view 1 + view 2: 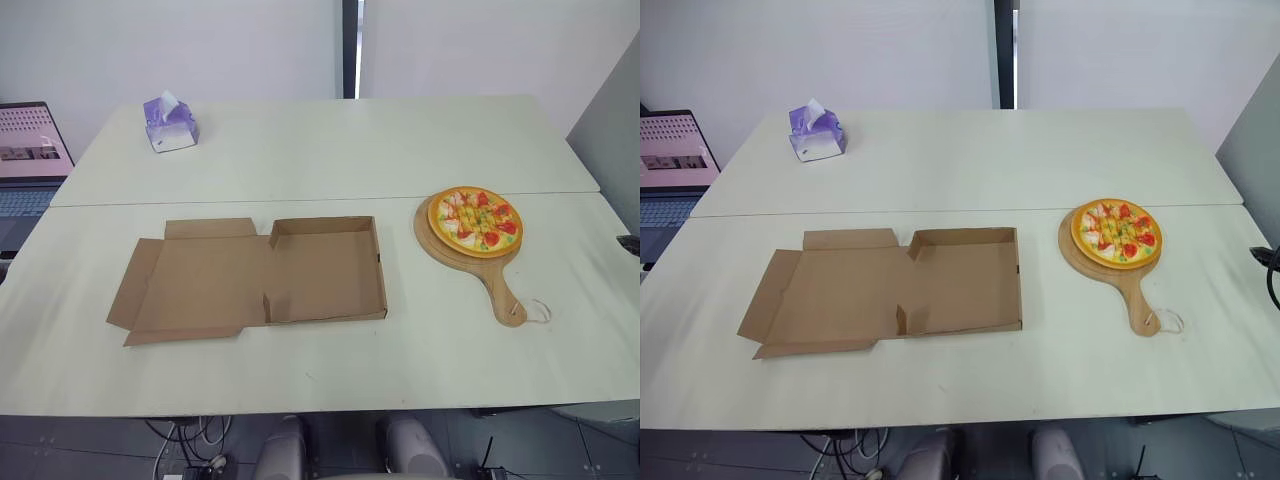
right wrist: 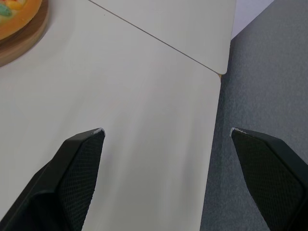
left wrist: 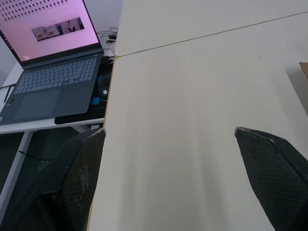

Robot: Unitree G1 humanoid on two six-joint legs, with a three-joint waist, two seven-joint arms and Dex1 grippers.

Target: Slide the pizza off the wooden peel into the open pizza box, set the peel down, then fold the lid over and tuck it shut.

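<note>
On tabletop [image 1: 330,150], right of ctr:

Item 1, pizza [image 1: 476,219] – round, orange rim, mixed toppings; lies flat on head of item 2, not yet slid off. Looks like a rigid toy: prob. light, stiff, smooth underneath, so should slide off as one piece w/ a tilt. May skate off early if the peel tips.

Item 2, wooden peel [image 1: 500,290] – round head, short handle pointing toward robot, cord loop [image 1: 540,310] at its end. Stiff, prob. modest wt, head-heavy w/ pizza aboard. Best hold: on handle, close to head rather than tip, for less droop. Handle lies flat on tabletop, so little room to get a finger under.

Item 3, pizza box [image 1: 325,270] – open, empty, left of peel and apart from it; lid [image 1: 195,280] laid flat to its left, flaps out. Thin cardboard: light, bendy, likely to shift if nudged.

left jaws – spread wide, empty, above bare tabletop by its left edge; laptop [image 3: 53,82] just past that edge.

right jaws – spread wide, empty, above bare tabletop near its right edge; peel rim w/ pizza nearby.

Misc: tissue box [image 1: 170,125], far left corner
</note>
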